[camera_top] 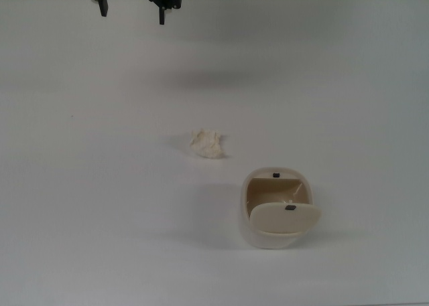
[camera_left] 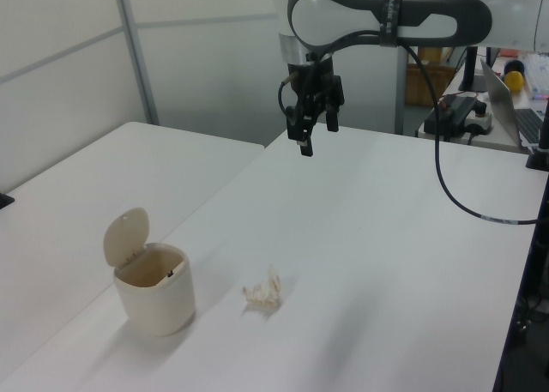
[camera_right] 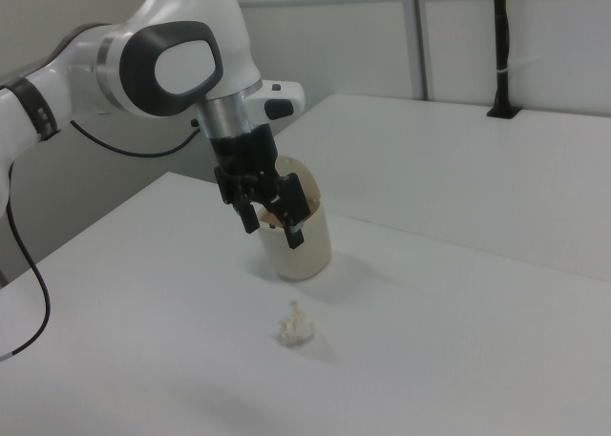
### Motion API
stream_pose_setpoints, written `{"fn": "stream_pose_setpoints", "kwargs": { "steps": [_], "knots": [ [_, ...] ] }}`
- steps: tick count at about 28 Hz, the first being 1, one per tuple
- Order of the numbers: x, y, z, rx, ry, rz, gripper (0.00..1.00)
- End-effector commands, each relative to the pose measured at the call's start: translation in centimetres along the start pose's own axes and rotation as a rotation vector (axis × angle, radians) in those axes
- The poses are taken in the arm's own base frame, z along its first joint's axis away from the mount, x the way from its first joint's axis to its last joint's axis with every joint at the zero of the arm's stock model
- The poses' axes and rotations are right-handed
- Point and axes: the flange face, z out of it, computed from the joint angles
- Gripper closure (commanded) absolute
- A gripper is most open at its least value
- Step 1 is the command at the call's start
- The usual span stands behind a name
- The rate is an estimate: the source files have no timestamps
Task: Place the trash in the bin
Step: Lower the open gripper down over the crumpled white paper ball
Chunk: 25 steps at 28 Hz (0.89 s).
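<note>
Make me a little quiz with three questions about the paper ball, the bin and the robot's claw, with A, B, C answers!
1. Where is the trash?
A. Inside the bin
B. On the table, apart from the bin
C. In the claw

2. What colour is the bin?
A. Cream-beige
B. Red
C. Black

3. How is the bin's lid?
A. Shut flat
B. Missing
C. Swung open

Answers:
1. B: the wad lies on the white table, with bare table between it and the bin.
2. A: its walls and lid are cream-beige in all three views.
3. C: the left view shows the lid standing up and the bin's inside visible. The claw hangs in the air, open and holding nothing.
</note>
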Motion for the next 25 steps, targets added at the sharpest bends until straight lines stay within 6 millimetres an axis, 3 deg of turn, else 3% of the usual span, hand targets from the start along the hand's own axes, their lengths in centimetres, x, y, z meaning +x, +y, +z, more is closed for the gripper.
{"fn": "stream_pose_setpoints", "kwargs": {
  "steps": [1, 5, 10, 17, 25],
  "knots": [
    [-0.1, 0.5, 0.0, 0.066, 0.011, 0.01, 0.0],
    [0.2, -0.4, 0.7, 0.075, -0.004, 0.001, 0.0],
    [1.4, -1.6, 3.7, 0.073, -0.062, -0.008, 0.0],
    [4.3, -5.8, 9.8, 0.065, -0.105, -0.063, 0.0],
    [6.5, -8.7, 15.6, 0.063, -0.118, -0.095, 0.0]
  ]
}}
